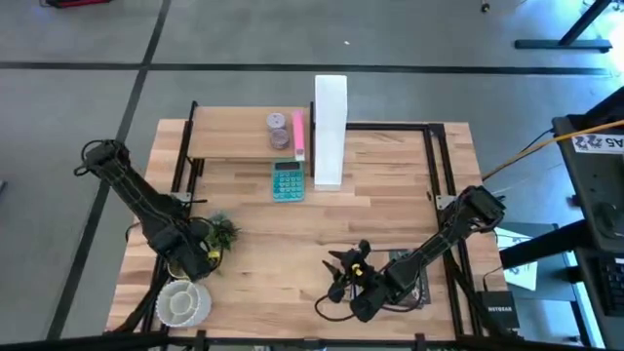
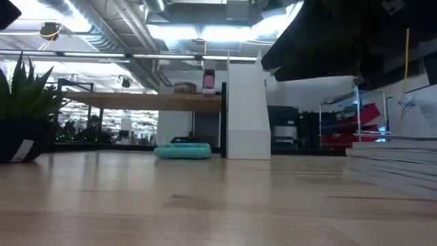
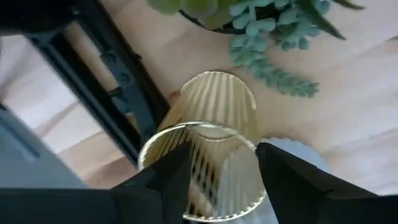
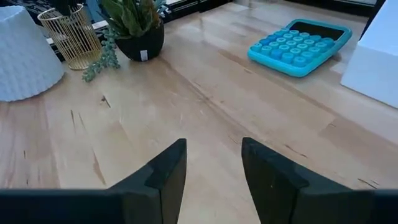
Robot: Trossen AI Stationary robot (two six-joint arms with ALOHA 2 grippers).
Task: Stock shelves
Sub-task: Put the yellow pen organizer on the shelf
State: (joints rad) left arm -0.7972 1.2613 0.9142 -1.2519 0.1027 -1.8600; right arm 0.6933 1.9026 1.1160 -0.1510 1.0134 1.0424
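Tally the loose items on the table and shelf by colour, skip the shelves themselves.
Teal: 1, flat plastic calculator
Gold: 1, ribbed wire cup
White: 2, ribbed dome-shaped object, file box
Green: 1, potted plant in black pot
Pink: 2, upright bottle, round tin
Brown: 1, round tin
Grey: 1, stack of magazines
Total: 9

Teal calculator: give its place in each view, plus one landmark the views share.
High view: teal calculator lies flat at table centre, beside the white file box.
Low view: calculator low at mid-distance, beside the box.
Left wrist view: not in it.
Right wrist view: calculator far across the table, beside the box.
Shared landmark: the white file box.
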